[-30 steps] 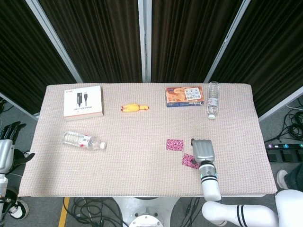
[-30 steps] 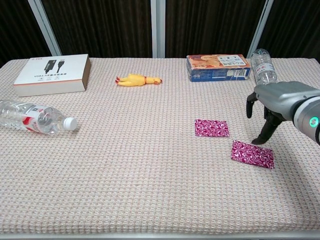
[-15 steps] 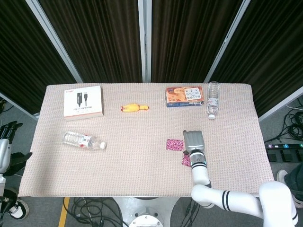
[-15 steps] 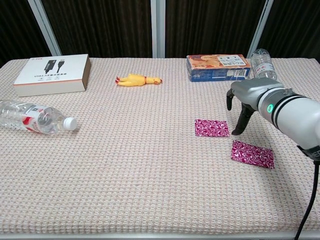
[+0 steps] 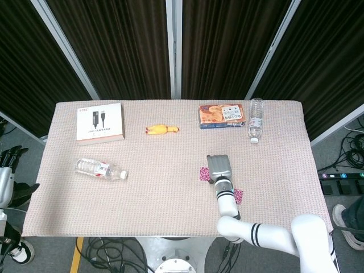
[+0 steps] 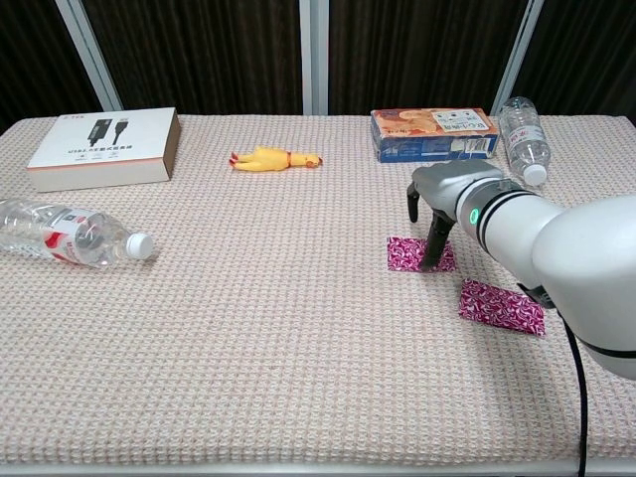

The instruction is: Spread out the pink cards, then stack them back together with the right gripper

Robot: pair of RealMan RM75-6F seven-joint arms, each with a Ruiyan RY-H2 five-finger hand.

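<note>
Two pink patterned cards lie apart on the woven table cover. One card (image 6: pixel 407 253) sits further left, and in the head view only its left edge (image 5: pixel 202 174) shows past my hand. The other card (image 6: pixel 502 306) (image 5: pixel 238 196) lies nearer and to the right, untouched. My right hand (image 6: pixel 437 204) (image 5: pixel 219 168) hangs over the left card with its fingers pointing down and apart, one fingertip (image 6: pixel 429 262) touching that card's right part. It holds nothing. My left hand (image 5: pixel 10 156) stays off the table at the far left, fingers spread and empty.
A white cable box (image 6: pixel 104 147) stands at the back left and a lying water bottle (image 6: pixel 65 232) at the left. A yellow rubber chicken (image 6: pixel 273 158) lies mid-back. A snack box (image 6: pixel 434 134) and a second bottle (image 6: pixel 522 139) are at the back right.
My right hand has swept left, from beside the nearer right card to above the left card, and now touches it. Both cards and the left hand have stayed put.
</note>
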